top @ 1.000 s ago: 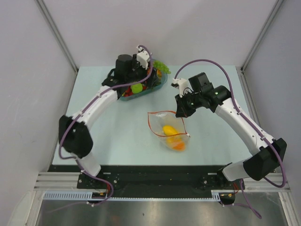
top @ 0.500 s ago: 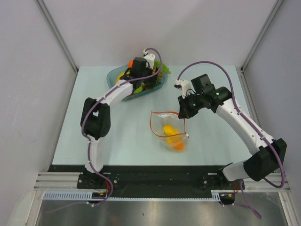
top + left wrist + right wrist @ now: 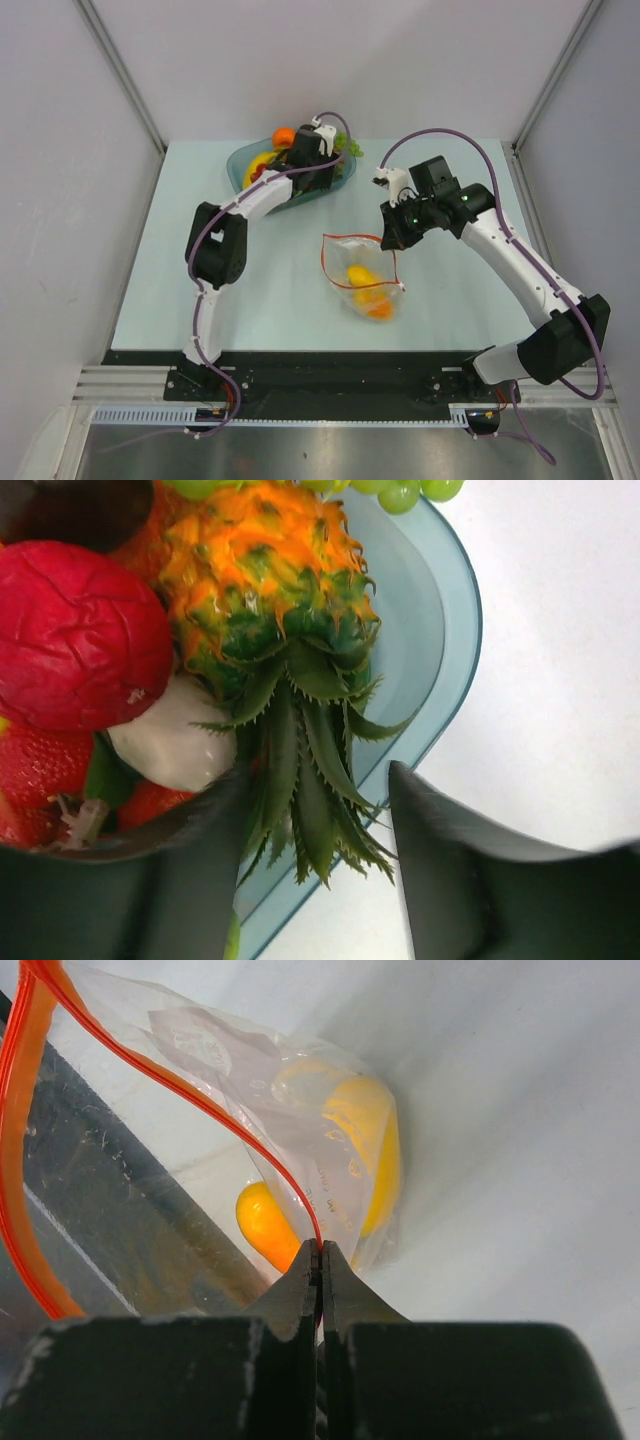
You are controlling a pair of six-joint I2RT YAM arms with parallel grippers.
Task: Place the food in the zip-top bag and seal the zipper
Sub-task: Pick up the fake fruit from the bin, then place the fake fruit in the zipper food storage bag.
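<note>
At upper centre-left, in the tray (image 3: 236, 166), the orange, green-leaved pineapple (image 3: 270, 580) was straddled, ungripped, by the part-open left gripper (image 3: 318, 780). At centre, the clear zip-top bag (image 3: 340, 250), yellow pieces (image 3: 358, 275) inside, was pinched at its red zipper (image 3: 200, 1110) by the closed right gripper (image 3: 321, 1260).

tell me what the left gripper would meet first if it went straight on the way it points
Probably the pineapple: its green leaves lie right between the open fingers of the left gripper, over the rim of the teal tray. Depth is hard to judge here.
</note>
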